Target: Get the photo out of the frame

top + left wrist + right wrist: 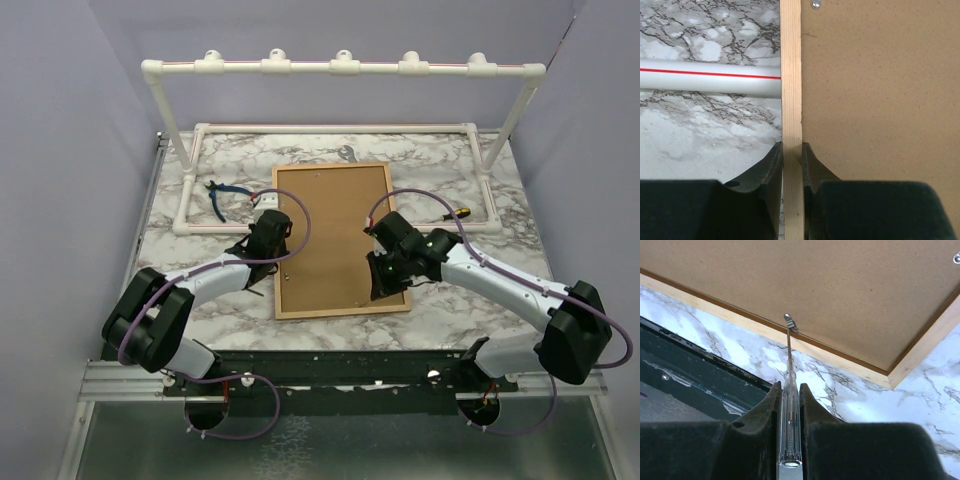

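While the large rectangular picture frame with its narrow orange-brown wooden border (335, 200) lies in the middle of the grey-veined white marble tabletop (330, 333) with its plain brown fibreboard back facing up, my left gripper (792, 150) pinches the frame's pale border strip at the bottom centre of the left wrist view, one finger on each side. My right gripper (790, 390) is clamped on a slim clear-handled screwdriver (790, 425), whose thin shaft reaches up to a small silver metal tab (790, 322) at the frame's edge, upper middle of the right wrist view.
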Controlling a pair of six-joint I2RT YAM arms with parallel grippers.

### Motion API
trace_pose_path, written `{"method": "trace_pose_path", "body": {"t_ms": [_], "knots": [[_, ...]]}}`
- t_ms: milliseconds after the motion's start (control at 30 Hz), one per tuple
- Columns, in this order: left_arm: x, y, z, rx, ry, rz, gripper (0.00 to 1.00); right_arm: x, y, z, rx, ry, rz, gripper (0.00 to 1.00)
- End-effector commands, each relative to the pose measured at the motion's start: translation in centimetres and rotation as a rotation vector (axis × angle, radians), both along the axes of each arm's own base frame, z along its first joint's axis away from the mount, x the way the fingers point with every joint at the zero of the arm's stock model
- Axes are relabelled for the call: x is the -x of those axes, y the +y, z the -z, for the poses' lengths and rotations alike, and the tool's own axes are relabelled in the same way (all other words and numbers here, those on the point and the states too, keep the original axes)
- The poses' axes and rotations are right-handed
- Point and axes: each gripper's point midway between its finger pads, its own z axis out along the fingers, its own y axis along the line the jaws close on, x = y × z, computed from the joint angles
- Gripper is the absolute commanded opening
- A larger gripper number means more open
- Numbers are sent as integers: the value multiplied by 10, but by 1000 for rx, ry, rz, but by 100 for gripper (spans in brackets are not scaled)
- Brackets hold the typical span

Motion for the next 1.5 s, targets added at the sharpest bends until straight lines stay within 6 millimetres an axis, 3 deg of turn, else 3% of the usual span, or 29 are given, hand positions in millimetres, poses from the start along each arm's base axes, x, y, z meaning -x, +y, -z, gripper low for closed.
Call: {"method": "trace_pose_path", "body": {"t_ms": [0,400,967,1067,1267,1467], "knots": [[-23,5,-27,-11,-124,-46,0,13,-38,6,170,30,28,1],[-23,4,-28,-5,-123,-40,0,6,-43,-2,185,-17,59,1],[-23,1,-30,14,-125,-35,0,-1,4,-31,-55,-55,-30,0],[-22,2,-31,16,-124,-44,0,-15,0,-40,-40,-126,21,1],[-20,4,-25,34,-107,-73,0,-53,-17,-76,-94,-391,235,1],[-15,8,-20,41,-86,-101,0,-82,-55,-94,-59,-594,496,1]]}}
